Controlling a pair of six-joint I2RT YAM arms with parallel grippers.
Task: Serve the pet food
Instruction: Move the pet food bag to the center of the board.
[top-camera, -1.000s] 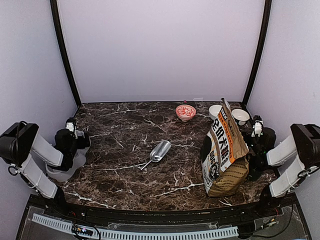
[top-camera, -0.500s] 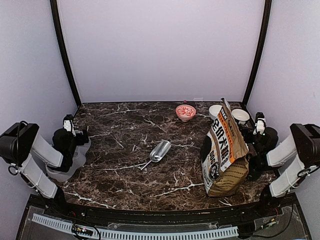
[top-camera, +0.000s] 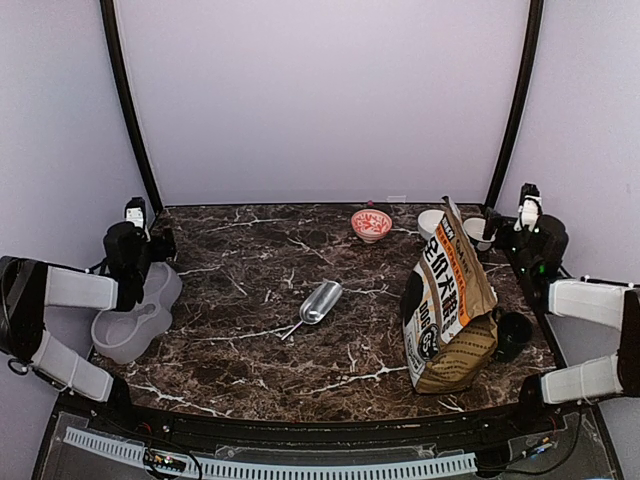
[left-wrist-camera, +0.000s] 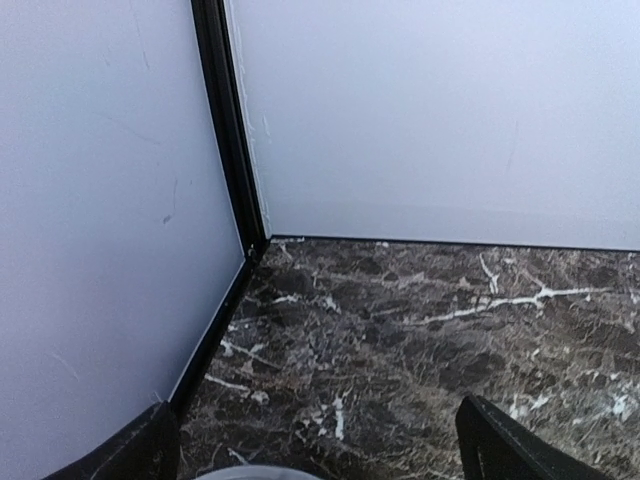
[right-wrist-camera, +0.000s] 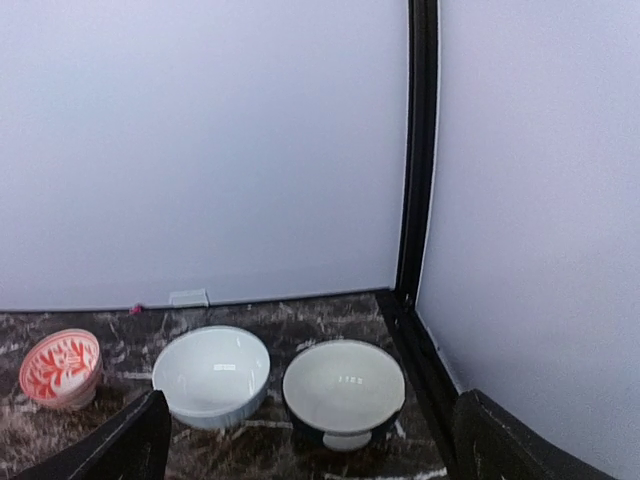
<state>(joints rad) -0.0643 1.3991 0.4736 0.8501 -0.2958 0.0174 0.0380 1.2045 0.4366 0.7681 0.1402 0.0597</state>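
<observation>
Step in hand: judged to be the first reach; nothing is gripped yet.
Left hand (left-wrist-camera: 320, 455): jaws wide apart and empty, held at 9 o'clock above the grey double bowl (top-camera: 135, 320).
Right hand (right-wrist-camera: 320, 445): jaws wide apart and empty, at 2 o'clock, facing the three small bowls (right-wrist-camera: 212, 375) at the back.
Pet food: none lies loose in view; judged to be inside the bag (top-camera: 450, 300), which stands upright at 4 o'clock on the worktop (top-camera: 250, 360).
Scoop (top-camera: 318, 303): lies near the centre, handle toward 8 o'clock, well apart from both hands.
Method: take the scoop by its thin handle and steady the bag near its top.
Risk: the tall bag looks liable to tip, so keep it upright.
Unclear: whether the bag top is open cannot be told.
</observation>
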